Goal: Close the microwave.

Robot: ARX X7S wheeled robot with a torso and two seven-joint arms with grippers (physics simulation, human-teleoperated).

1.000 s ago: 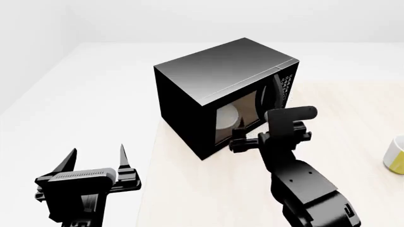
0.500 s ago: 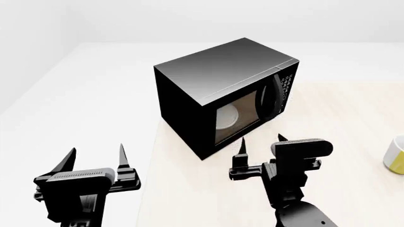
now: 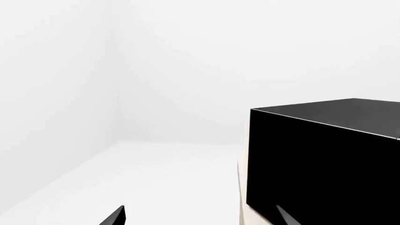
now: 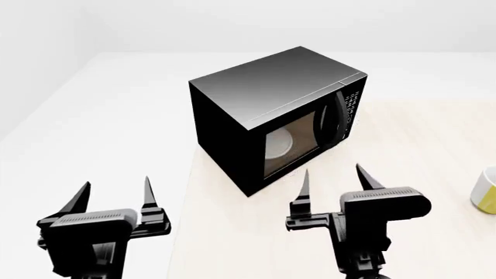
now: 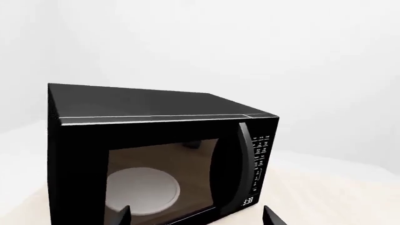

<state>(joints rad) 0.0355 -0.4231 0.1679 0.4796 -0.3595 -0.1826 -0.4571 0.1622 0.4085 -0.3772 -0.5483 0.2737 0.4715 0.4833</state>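
Note:
The black microwave (image 4: 263, 107) stands at the table's left edge with its windowed door flush against the front. The curved handle (image 4: 331, 119) and white-marked button panel (image 4: 352, 104) sit at its right end. A white round plate (image 5: 140, 190) shows through the window. My right gripper (image 4: 335, 181) hovers open in front of the door, apart from it, and its fingertips (image 5: 122, 215) frame the microwave (image 5: 156, 150) in the right wrist view. My left gripper (image 4: 112, 195) hangs open off the table's left side, empty, with the microwave's side wall (image 3: 319, 164) to its right.
A white and yellow mug (image 4: 486, 189) stands at the table's right edge. The pale wooden table (image 4: 434, 139) stretches right of the microwave. White floor and walls (image 3: 156, 93) surround the left arm.
My right gripper has drawn back from the microwave door toward me and lower in the head view. The door stands shut as before. The left gripper has barely shifted.

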